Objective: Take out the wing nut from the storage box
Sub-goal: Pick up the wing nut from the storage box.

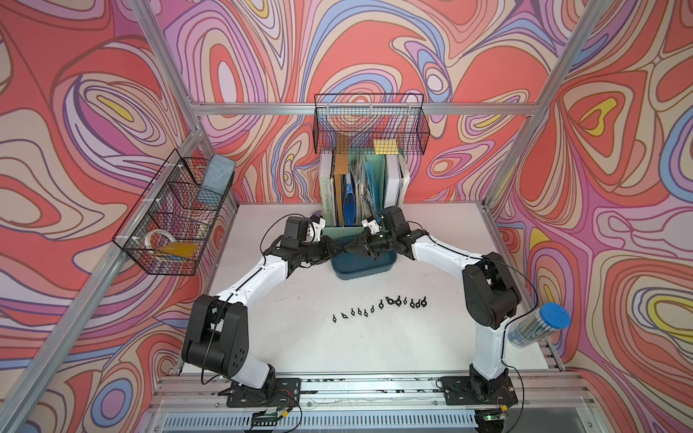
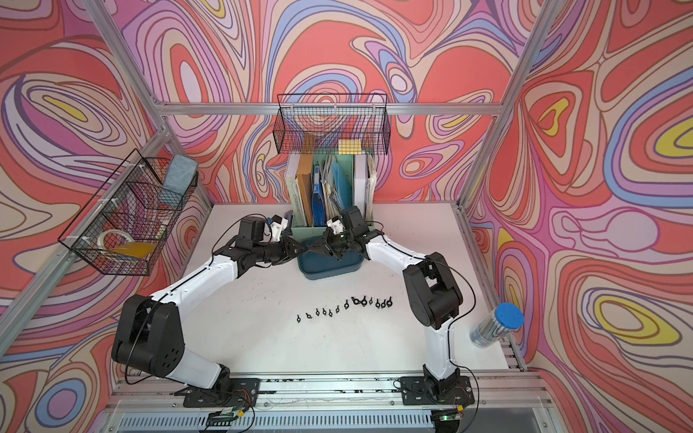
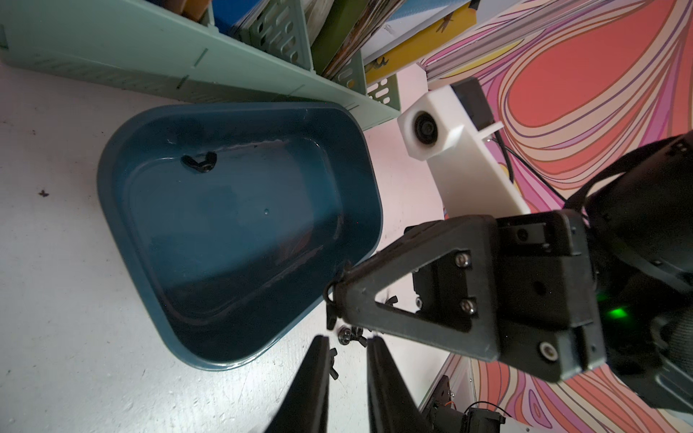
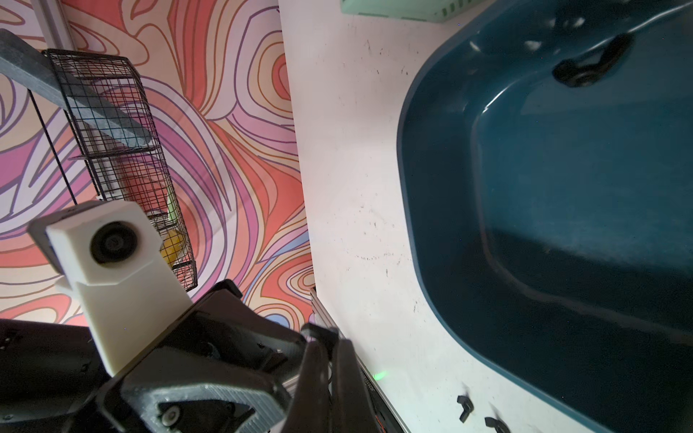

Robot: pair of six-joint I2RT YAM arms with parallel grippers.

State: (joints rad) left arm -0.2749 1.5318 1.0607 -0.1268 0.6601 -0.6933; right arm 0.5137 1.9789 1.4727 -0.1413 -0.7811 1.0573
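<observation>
**STEP IN HAND: CARRY-OUT**

Locate one small black wing nut (image 3: 200, 162) on the floor of the shallow dark teal plastic storage box (image 1: 360, 273), against the wall nearest the mint-green slotted file holder (image 3: 112, 45). Note the right claw (image 4: 330, 339) clenched over the box rim, apparently pinching a second wing nut (image 3: 330, 295). Note the left claw (image 3: 348, 339) just beside it, released and empty. Next, clear the rim, set down on the white counter (image 1: 375, 348), then reach in along that wall.
</observation>
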